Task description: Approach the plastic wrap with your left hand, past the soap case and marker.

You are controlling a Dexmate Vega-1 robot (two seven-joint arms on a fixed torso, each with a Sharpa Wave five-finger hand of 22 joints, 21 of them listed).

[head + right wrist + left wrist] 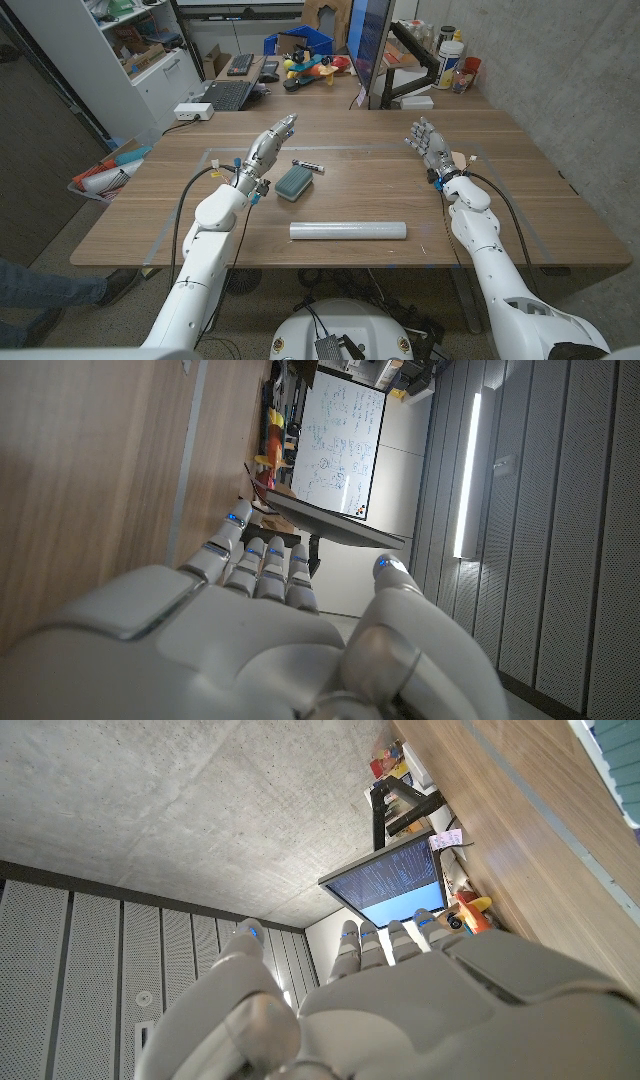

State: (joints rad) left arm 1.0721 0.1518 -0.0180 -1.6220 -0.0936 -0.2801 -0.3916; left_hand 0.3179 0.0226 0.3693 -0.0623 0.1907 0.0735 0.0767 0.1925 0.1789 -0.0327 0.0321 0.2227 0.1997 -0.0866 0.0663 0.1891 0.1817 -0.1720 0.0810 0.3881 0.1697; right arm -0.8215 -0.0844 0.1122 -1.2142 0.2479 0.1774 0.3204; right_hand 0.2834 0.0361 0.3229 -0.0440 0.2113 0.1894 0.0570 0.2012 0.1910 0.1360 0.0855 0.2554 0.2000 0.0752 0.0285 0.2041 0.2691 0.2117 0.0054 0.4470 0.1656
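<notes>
Overhead, left robot hand [268, 148] spread empty beside soap case [294, 182], marker [308, 165], plastic wrap [348, 231] nearer.

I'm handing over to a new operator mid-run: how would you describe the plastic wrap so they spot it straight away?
Start at the wooden table and look to its near edge, between the two arms. The plastic wrap lies there crosswise, nearer than the teal soap case and the marker. It is the only long, pale, shiny roll; its neighbours are short and darker.
</notes>
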